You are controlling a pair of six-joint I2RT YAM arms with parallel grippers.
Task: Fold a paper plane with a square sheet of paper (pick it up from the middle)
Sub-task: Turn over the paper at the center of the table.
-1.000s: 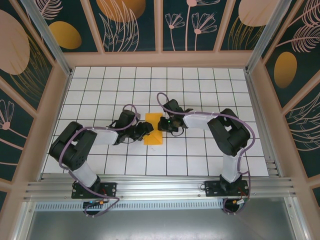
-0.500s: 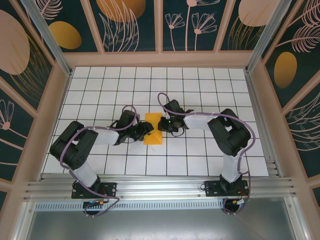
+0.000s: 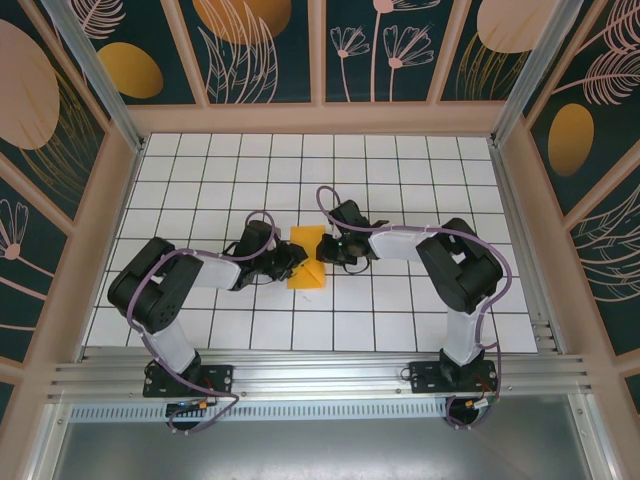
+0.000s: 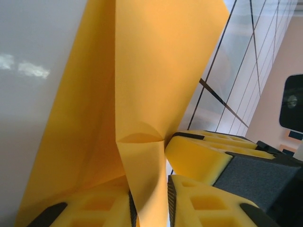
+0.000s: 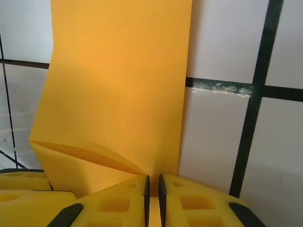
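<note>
Top external: shows the square sheet of paper [image 3: 306, 268], folded to a narrow orange strip, flat mid-table [image 3: 400, 170], left gripper [image 3: 294, 258] and right gripper [image 3: 326, 249] at opposite edges. Risk?

— Could tear or skew the crease if pulled from both sides at once. Thin stuff.

Left wrist: shows a raised flap [image 4: 142, 184] standing between the left pads [image 4: 90, 210], small buckle just above. Pinched firm or merely flanked, cannot tell. Right tool's pads [image 4: 199, 158] just beside.

— Might slip out, then: smooth matte paper against black ridged pads. Could also crumple at that buckle.

Right wrist: pads [image 5: 189, 198] nearly together, clamped on the sheet's near edge, a diagonal crease running off left.

— Glossy white tiles [image 5: 222, 127], dark grout lines underneath. Would let the paper slide on any loosening.
</note>
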